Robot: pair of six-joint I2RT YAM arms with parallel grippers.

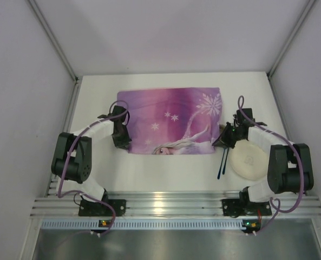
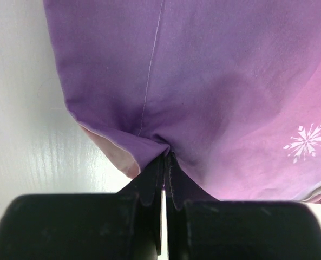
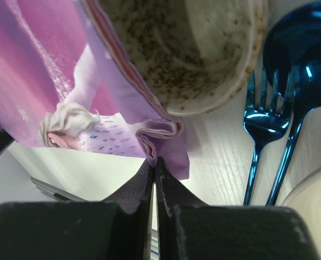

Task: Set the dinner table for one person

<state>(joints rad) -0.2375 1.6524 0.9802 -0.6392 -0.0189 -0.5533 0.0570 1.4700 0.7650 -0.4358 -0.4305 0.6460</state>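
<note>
The large plain white matte dinner table (image 1: 149, 176) filled the floor of the enclosure, from the rail where the arms were bolted at its near edge to the back wall.

Toward the left edge, the left gripper (image 1: 122, 144) was at the near-left corner of a purple cartoon-printed cloth placemat (image 1: 171, 116). In the left wrist view its jaws were pressed together on the puckered hem of that corner (image 2: 166, 160), with the cloth (image 2: 214, 81) fanning away from the pinch over the white top (image 2: 19, 108).

The placemat lay across the middle of the worktop, closer to the far edge than the near one (printed side up, snowflakes toward its far-right corner).

At its near-right corner the right gripper (image 3: 154, 162) was clamped on a folded bunch of the fabric (image 3: 68, 81), jaws closed tight. Just behind that fold stood a cream speckled ceramic bowl (image 3: 203, 59); whether cloth and bowl touched could not be told.

Further right lay a shiny blue metal fork (image 3: 260, 127) and a matching blue metal spoon (image 3: 303, 59) side by side, handles toward the near edge. Beside them, toward the right edge, lay a round cream plate (image 1: 249, 161).
</note>
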